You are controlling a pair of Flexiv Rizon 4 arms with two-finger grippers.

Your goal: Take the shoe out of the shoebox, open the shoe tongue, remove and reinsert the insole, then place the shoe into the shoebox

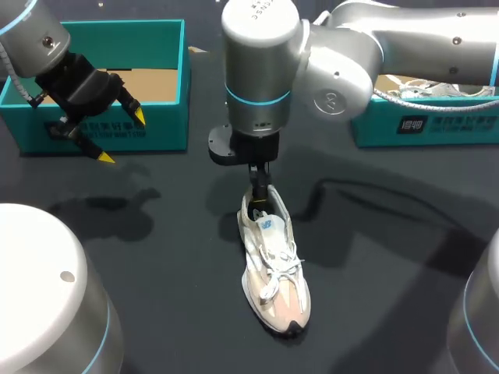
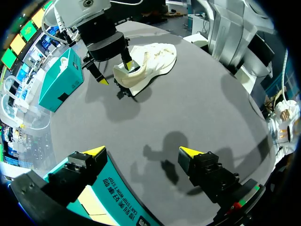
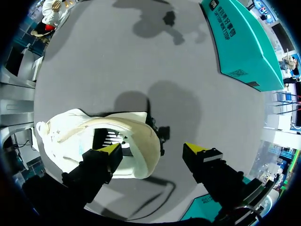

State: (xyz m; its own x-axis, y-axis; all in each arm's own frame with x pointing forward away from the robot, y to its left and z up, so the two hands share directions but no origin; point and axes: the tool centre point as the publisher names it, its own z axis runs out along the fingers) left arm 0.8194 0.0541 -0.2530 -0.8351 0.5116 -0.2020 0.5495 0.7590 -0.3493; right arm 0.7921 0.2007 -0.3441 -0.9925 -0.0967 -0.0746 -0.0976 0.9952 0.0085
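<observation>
Slipping off the heel is the main risk I see here. The right gripper (image 3: 151,149) stands across the back of the shoe (image 1: 273,273) with only one finger inside the opening. If it closes on the soft heel collar (image 3: 151,133) alone and not on the insole, the whole shoe may lift or drag over the dark table (image 1: 390,273), and the insole would not come out. The shoe lies free and nothing presses it down, so a pull could also tip it on its side. I cannot tell whether the inner finger reaches the insole, because the inside of the shoe is dark and partly hidden by that finger.

The right gripper is spread wide. In the right wrist view one yellow tip is inside the shoe mouth near the heel. The other tip is outside, behind the heel and apart from it, so it grips nothing at this moment. The left gripper (image 1: 121,137) is also wide apart and empty. It hangs at the front wall of the teal shoebox (image 1: 168,54), well apart from the shoe, so it gives no support.

The shoe, cream with white laces, lies on the table outside the shoebox, between it and a second teal box (image 1: 421,125). Its toe points toward the robot and its heel is under the right gripper.
</observation>
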